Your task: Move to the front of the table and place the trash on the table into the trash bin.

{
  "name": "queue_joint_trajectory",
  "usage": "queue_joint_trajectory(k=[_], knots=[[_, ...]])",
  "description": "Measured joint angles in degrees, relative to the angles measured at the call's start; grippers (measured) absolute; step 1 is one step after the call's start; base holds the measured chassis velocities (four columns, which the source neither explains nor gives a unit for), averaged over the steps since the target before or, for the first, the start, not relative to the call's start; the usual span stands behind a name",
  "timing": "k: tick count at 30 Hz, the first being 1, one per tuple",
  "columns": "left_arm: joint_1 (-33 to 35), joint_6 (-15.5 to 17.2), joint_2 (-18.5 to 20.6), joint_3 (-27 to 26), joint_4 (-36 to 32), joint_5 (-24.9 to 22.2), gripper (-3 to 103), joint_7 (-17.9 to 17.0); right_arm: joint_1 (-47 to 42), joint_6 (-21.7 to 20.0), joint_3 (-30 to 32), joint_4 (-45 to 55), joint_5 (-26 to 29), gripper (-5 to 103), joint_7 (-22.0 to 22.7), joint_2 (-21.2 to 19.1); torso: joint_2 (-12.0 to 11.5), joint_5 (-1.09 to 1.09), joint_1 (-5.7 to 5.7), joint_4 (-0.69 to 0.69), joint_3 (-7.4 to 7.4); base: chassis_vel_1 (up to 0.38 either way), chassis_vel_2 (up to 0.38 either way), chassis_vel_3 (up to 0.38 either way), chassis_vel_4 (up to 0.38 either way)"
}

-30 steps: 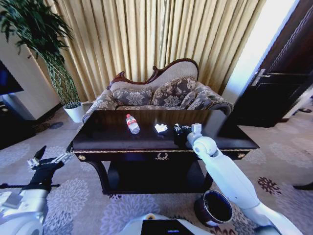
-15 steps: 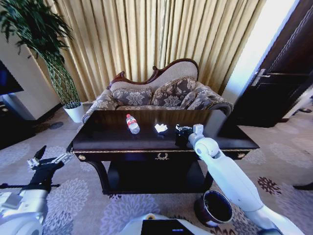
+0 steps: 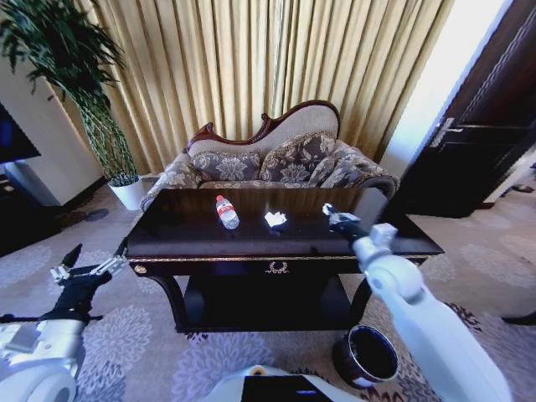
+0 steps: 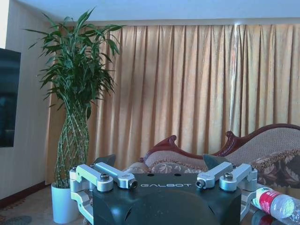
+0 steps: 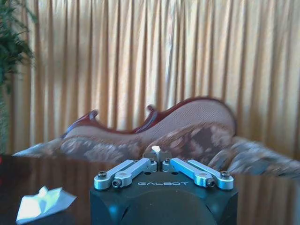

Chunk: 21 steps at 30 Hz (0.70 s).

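Because the scrap pinched in the right end effector (image 3: pixel 329 211) above the counter's (image 3: pixel 193 239) right half looks tiny and featherlight, it could slip. The crumpled white paper (image 3: pixel 275 219) lies mid-counter, soft; the clear bottle (image 3: pixel 226 212) lies left of it, slick, best gripped mid-body. The left end effector (image 3: pixel 79 270) hangs wide beyond the left edge.

"GALBOT" on left gripper (image 4: pixel 158 165) body, right gripper (image 5: pixel 157 159) body.
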Motion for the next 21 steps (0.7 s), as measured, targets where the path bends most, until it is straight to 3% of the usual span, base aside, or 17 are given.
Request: queue_joint_trajectory(k=[7,21], knots=[[-1.08,0.31,0.91,2.13,0.0,-0.14,100,-0.03,-12.23,1.53,9.18,6.67,-1.0,1,-0.12,2.85,0.0,0.01,0.0,-0.03,-0.01,0.0,0.0,0.0,0.0],[-1.15,1.17,1.48,4.07,0.0,0.09,100,-0.05,-20.01,4.12,13.37,9.95,-3.62,1,-0.16,5.73,0.0,0.01,0.0,-0.01,0.0,0.0,0.0,0.0,0.0]])
